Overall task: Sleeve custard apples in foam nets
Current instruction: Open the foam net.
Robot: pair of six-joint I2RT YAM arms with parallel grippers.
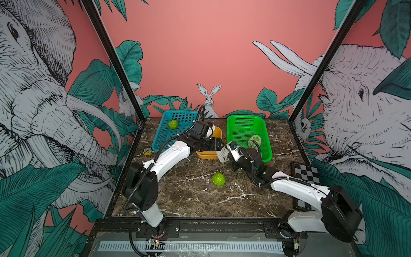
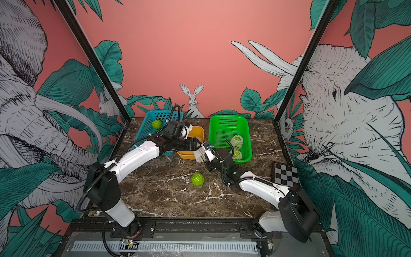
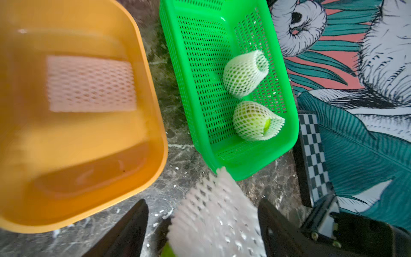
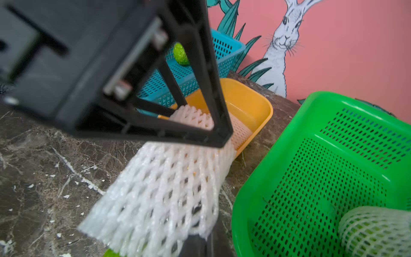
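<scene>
Left claw (image 3: 202, 207) spread wide; right claw (image 1: 227, 150) alone pinches foam net (image 4: 160, 189). Risk: thin mesh slips, drops onto tabletop (image 1: 189, 195).

The tabletop (image 1: 189, 200) is dark veined marble. The rear wall (image 1: 200, 55) is salmon pink with a rabbit print (image 1: 209, 100); side panels (image 1: 89, 44) show an elephant and a rhino-like animal.

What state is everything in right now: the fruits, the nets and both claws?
left claw: open, straddling the held foam net
right claw: shut on the held foam net
held foam net: looks empty, gripped at one end
spare foam net: lying flat in the yellow tub
sleeved custard apples: two, netted, in the green basket
loose custard apple: bare, on the table
basket custard apple: bare, in the blue basket
</scene>
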